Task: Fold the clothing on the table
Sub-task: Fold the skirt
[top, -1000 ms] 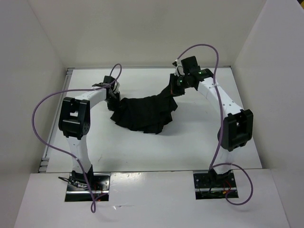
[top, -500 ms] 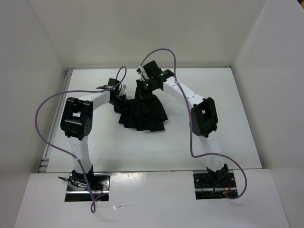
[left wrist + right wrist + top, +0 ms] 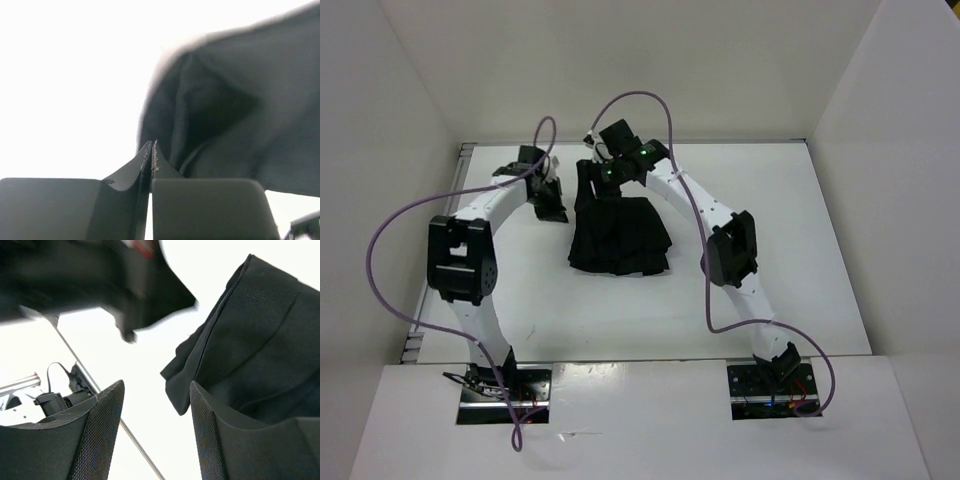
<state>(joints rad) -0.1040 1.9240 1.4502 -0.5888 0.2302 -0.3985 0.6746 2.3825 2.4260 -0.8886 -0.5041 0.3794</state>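
The clothing (image 3: 620,235), a black pleated skirt, lies in a compact doubled-over pile on the white table (image 3: 770,240), left of centre. My right gripper (image 3: 592,183) hovers at the pile's far left corner. In the right wrist view this gripper (image 3: 156,386) is open with only bare table between its fingers, and the clothing (image 3: 260,340) lies just to its right. My left gripper (image 3: 550,205) sits just left of the pile. The left wrist view shows it (image 3: 151,145) shut with nothing in it, the clothing's edge (image 3: 235,115) lying right beyond its tips.
White walls close in the table on three sides. A metal strip (image 3: 438,270) runs along the table's left edge. Purple cables (image 3: 650,100) loop over both arms. The left arm's wrist (image 3: 90,275) shows blurred, close to the left of my right gripper.
My right arm swept left across the table, carrying the skirt's right end over onto its left half, then opened and let go. My left gripper has drawn back a little from the cloth.
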